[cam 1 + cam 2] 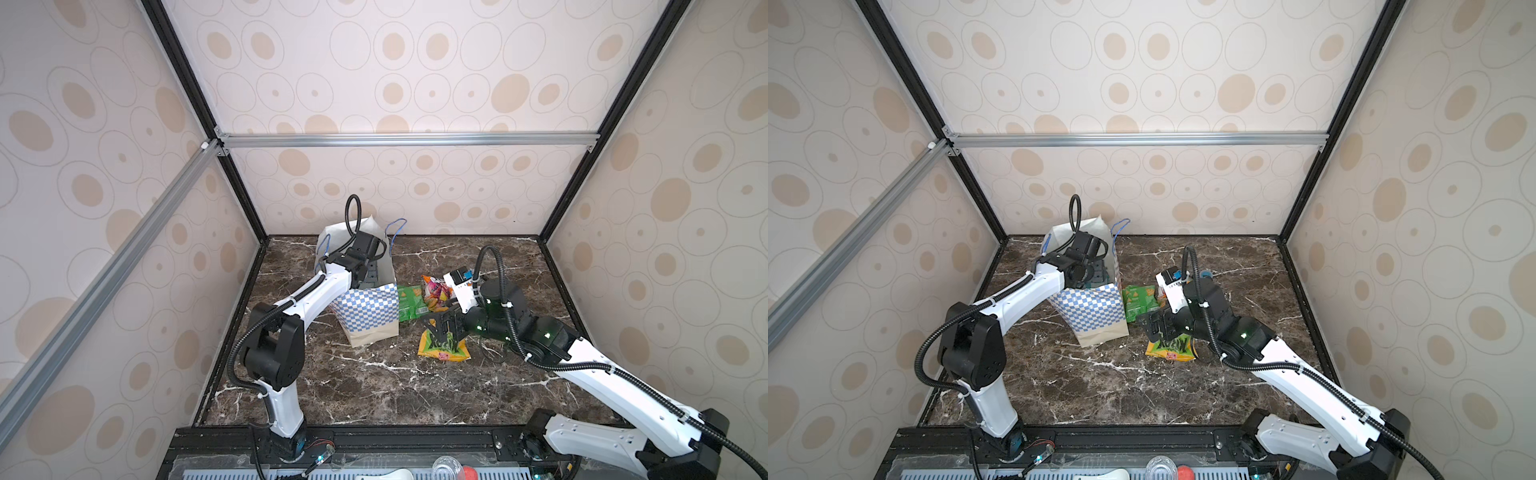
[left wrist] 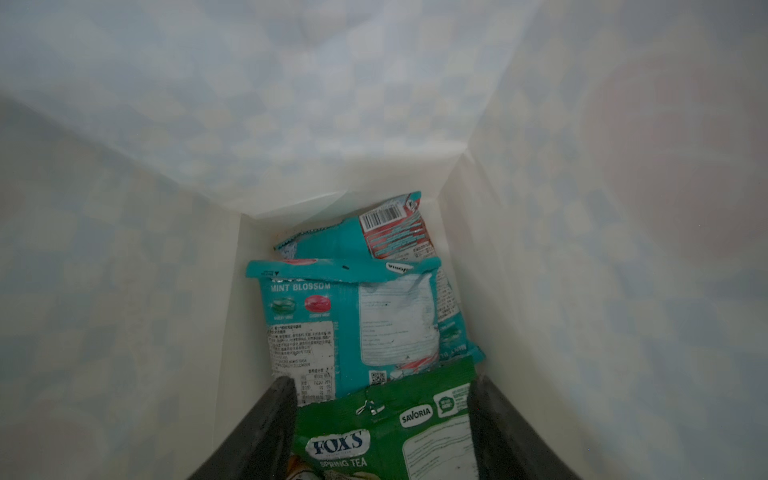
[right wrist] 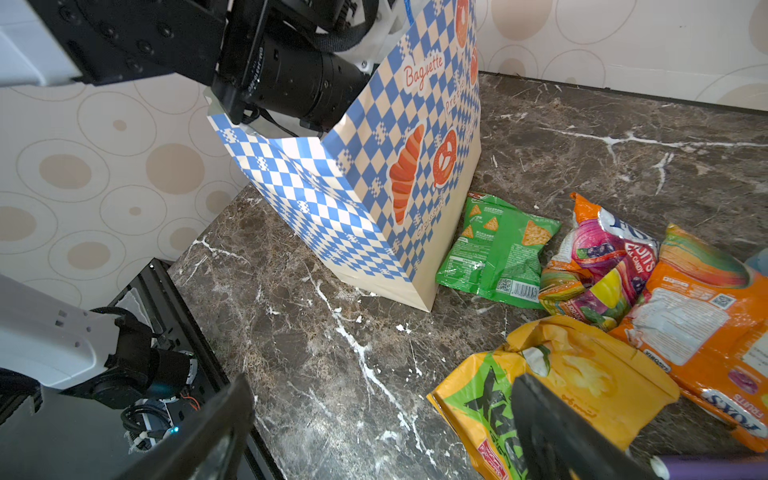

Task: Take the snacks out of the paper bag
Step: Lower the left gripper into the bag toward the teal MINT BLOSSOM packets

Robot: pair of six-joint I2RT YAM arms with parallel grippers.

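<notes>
Fingers [image 2: 266, 428] of the left gripper [image 2: 382, 384] are seen deep inside the paper bag [image 1: 368, 311]. They are set on either side of a green FOX'S packet [image 2: 386, 440], whose edges are met by both, but whether it is truly pinched cannot be told. Beyond it, at the bag's bottom, a teal mint packet [image 2: 353, 324] is seen, and past that a second teal packet [image 2: 374, 232] with its barcode showing. The bag is stood upright on the marble table [image 1: 374, 386], left of the middle and nearer the far edge than the near one, and the left arm is reached down through its mouth. The right gripper [image 3: 382, 386] is held wide open and empty over the table to the right of the bag, with one finger over a yellow-and-green packet [image 3: 582, 357]. Four snacks are laid on the table on that side. A green chip packet [image 3: 498, 253] is placed just beside the bag's base, and a multicoloured fruit-candy packet [image 3: 598, 266] is touching it. An orange packet [image 3: 698, 324] is set against that, and the yellow-and-green packet is nearest the near edge.
</notes>
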